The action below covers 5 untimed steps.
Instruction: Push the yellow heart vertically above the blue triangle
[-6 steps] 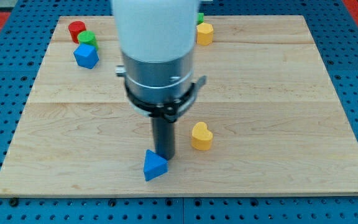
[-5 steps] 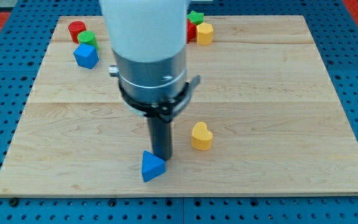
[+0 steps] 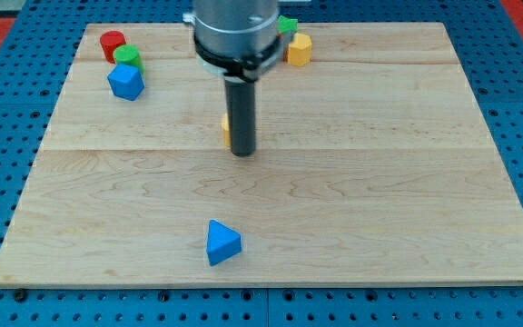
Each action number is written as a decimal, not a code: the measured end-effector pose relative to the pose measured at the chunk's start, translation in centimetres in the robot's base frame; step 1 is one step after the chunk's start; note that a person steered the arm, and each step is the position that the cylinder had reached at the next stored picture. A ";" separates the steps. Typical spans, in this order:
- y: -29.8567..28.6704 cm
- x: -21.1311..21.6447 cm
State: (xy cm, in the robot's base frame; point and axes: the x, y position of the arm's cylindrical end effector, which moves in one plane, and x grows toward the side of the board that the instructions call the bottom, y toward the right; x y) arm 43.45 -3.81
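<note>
The blue triangle (image 3: 222, 242) lies near the view's bottom, left of centre. The yellow heart (image 3: 227, 133) is mostly hidden behind my rod; only a thin yellow sliver shows at the rod's left edge, roughly straight above the triangle. My tip (image 3: 243, 153) rests on the board at mid height, touching or right beside the heart's right side, well above the triangle.
A red cylinder (image 3: 112, 43), a green block (image 3: 127, 57) and a blue block (image 3: 125, 82) cluster at the top left. A yellow block (image 3: 299, 49) and a green block (image 3: 287, 24) sit at the top centre, beside the arm body.
My tip has moved from just above the blue triangle up to mid board. The yellow heart has gone from right of the triangle, up and left, to behind the rod.
</note>
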 end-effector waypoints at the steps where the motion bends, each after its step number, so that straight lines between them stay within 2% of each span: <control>1: -1.6 -2.1; 2: -0.8 -1.2; 3: 2.7 -0.8; 4: 3.1 -3.5; 5: 1.1 -6.4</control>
